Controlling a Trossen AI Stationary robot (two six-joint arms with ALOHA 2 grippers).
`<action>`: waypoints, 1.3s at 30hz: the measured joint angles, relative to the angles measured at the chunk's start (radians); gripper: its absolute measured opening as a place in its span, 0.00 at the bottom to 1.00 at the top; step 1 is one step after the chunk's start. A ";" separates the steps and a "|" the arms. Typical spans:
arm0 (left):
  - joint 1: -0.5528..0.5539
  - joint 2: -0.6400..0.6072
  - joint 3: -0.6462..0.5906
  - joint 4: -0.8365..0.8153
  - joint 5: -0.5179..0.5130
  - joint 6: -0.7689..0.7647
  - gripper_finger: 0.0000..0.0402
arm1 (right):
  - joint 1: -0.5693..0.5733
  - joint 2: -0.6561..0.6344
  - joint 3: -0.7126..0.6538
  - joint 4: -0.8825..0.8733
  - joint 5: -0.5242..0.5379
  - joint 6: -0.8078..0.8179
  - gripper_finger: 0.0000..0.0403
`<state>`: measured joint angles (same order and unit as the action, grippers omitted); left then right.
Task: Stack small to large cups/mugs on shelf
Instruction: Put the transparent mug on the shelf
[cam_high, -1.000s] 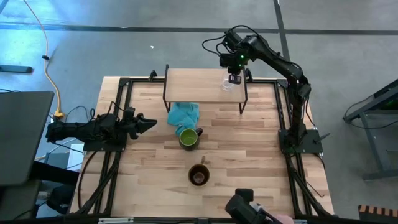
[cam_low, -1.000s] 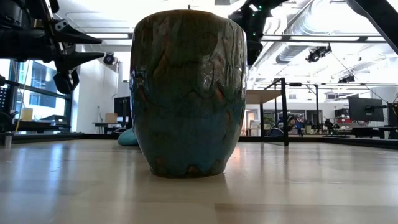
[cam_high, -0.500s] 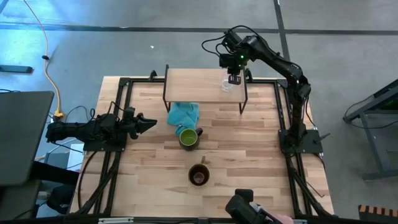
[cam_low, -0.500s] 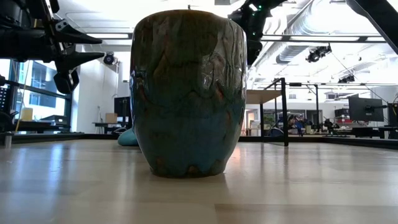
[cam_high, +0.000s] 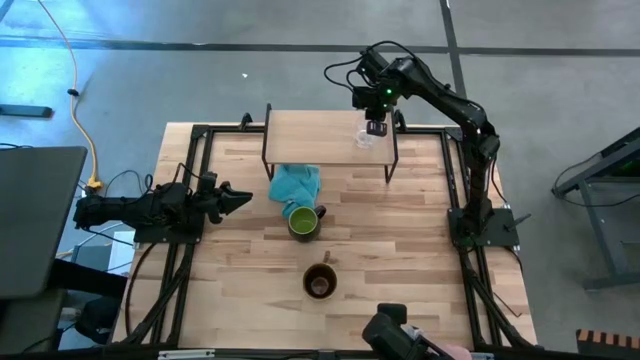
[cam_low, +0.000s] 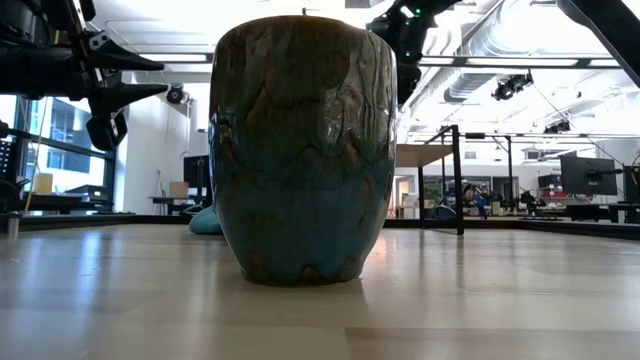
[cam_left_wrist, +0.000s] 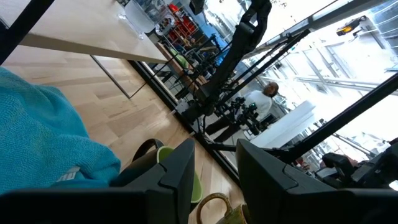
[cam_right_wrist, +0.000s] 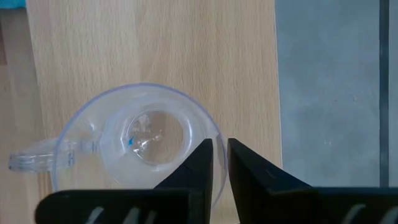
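The right end effector (cam_right_wrist: 220, 163) is hovering above the rim of the small clear glass cup (cam_right_wrist: 134, 143), standing directly beneath it on the light-wood shelf (cam_high: 320, 135), its fingers parted only slightly.

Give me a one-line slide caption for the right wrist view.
Right hand over the clear glass cup standing upright on the shelf, fingers above its rim.

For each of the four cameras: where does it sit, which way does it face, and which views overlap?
High: overhead, straight down; both arms, shelf.
Low: table height, level; brown mug fills it.
Left wrist: left hand facing teal cloth, green mug.
Right wrist: right hand down over glass cup.
Shared: glass cup, high and both wrist views.
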<state>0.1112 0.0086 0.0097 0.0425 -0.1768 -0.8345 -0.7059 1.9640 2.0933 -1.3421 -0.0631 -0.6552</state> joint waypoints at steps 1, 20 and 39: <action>0.000 0.000 0.000 0.000 0.000 0.000 0.26 | 0.000 0.000 0.000 0.001 0.000 0.000 0.10; 0.000 0.000 0.000 0.000 0.000 0.000 0.26 | 0.012 0.000 0.000 0.016 -0.001 -0.026 0.10; 0.000 0.000 0.000 0.000 0.000 0.016 0.26 | 0.034 0.000 0.000 0.027 -0.017 -0.062 0.10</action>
<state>0.1109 0.0090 0.0097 0.0425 -0.1768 -0.8188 -0.6720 1.9640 2.0933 -1.3155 -0.0803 -0.7170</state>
